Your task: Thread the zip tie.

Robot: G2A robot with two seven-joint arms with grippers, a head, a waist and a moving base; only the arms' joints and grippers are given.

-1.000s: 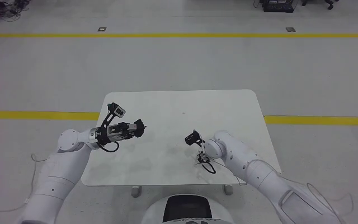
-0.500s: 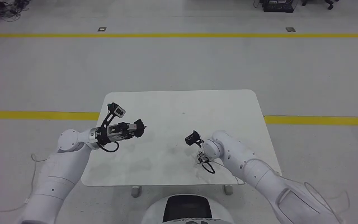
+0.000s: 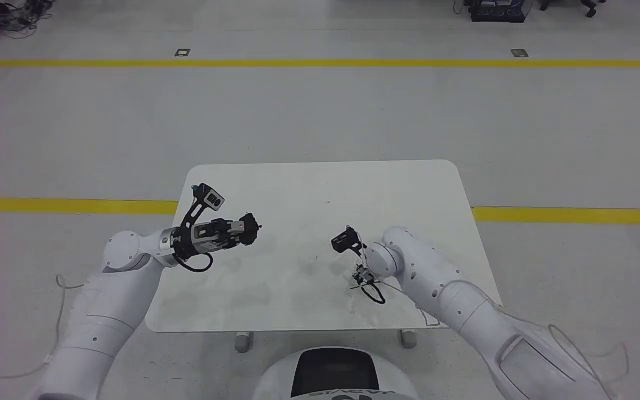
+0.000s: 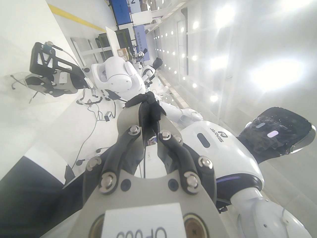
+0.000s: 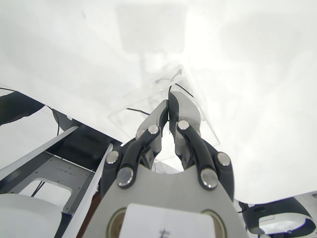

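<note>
A thin black zip tie [image 5: 183, 90] is held up at a clear plastic piece standing on the white table [image 3: 400, 190], near its front edge. My right gripper [image 5: 169, 99] is above the table at that clear piece, shut on the tie, which sticks out on both sides of the fingertips. A pale tie piece [image 5: 171, 77] lies just beyond. In the top view the right gripper [image 3: 358, 278] is right of centre. My left gripper [image 3: 256, 226] hangs above the table's left part, pointing toward the right arm. In its own view the left gripper [image 4: 148, 100] is shut, with nothing clearly visible between the dark pads.
The table's front edge [image 3: 300, 328] runs close behind the right gripper. The clear piece [image 4: 19, 76] also appears far off in the left wrist view, under the right arm. Bare tabletop lies between the two arms and toward the back.
The right wrist has shifted slightly away from the front edge, its gripper staying above the table at the clear piece. The left arm has not moved.
</note>
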